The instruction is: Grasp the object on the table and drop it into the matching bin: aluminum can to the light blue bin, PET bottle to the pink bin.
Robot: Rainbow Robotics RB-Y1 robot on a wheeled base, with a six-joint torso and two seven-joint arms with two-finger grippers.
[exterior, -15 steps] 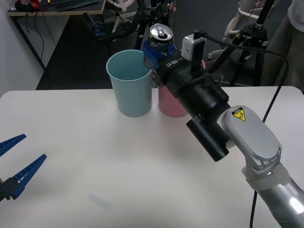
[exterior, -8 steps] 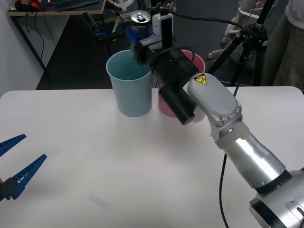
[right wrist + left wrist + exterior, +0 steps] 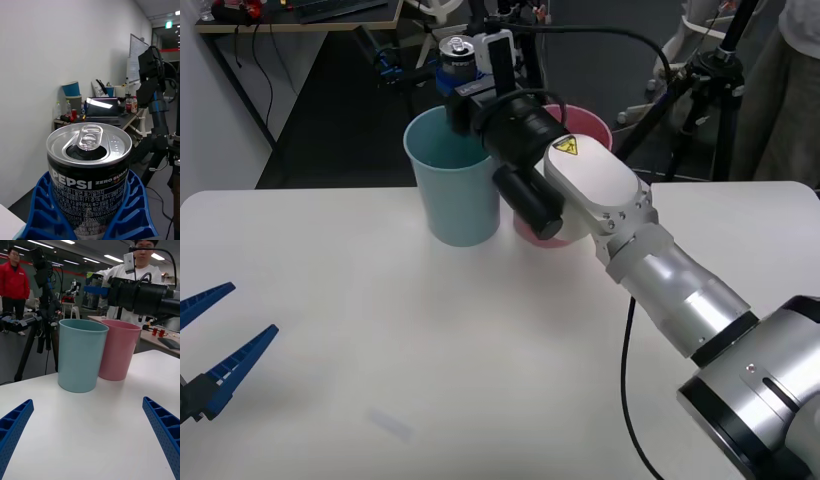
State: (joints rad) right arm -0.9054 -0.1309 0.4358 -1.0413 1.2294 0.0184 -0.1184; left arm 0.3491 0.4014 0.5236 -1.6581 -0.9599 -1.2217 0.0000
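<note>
Two blue fingers [image 3: 41,210] around aluminum can [image 3: 89,176]

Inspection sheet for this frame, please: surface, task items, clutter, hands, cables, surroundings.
Surface: white table, bare around the bins.
Task items: aluminum can upright in the right hand, raised above the far rim of the light blue bin; pink bin stands beside it, to the robot's right, bases touching or nearly so.
Clutter: nothing seen on the table.
Hands: right hand shut on the can, over the light blue bin; left hand open, high over the table's near left edge.
Cables: black cable hanging along the right arm.
Surroundings: tripods, a desk, and people standing behind the table.
</note>
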